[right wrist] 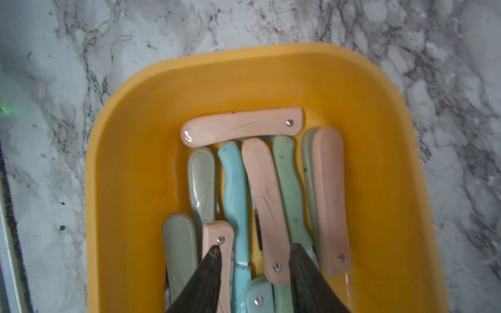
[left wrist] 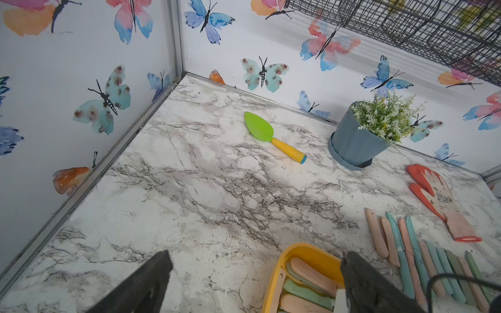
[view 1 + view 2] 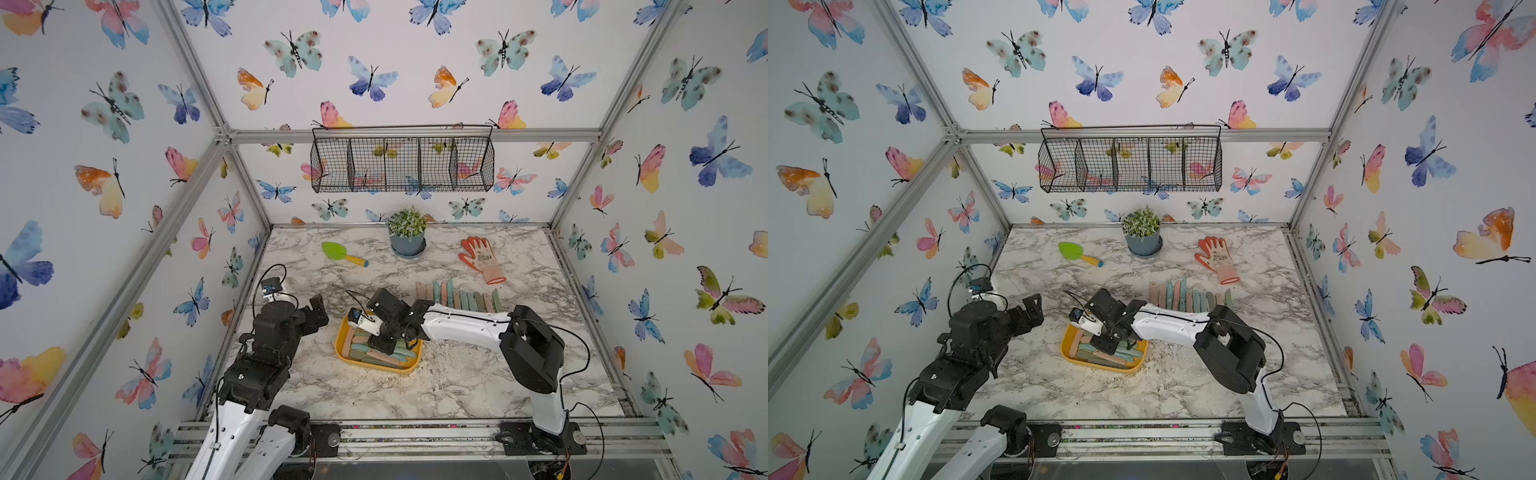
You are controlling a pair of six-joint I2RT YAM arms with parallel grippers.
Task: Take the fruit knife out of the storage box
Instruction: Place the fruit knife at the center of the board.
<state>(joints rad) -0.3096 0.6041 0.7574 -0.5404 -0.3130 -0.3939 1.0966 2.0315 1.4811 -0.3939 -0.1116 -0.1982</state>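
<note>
The yellow-orange storage box sits at mid-table and holds several folded fruit knives in pink, green and blue. My right gripper reaches down into the box, open. Its two fingertips straddle a blue knife and a pink one, with nothing clamped. My left gripper hovers open and empty just left of the box, above bare table.
A row of several knives lies on the marble behind the box. Further back are a green trowel, a potted plant and an orange glove. A black wire basket hangs on the back wall.
</note>
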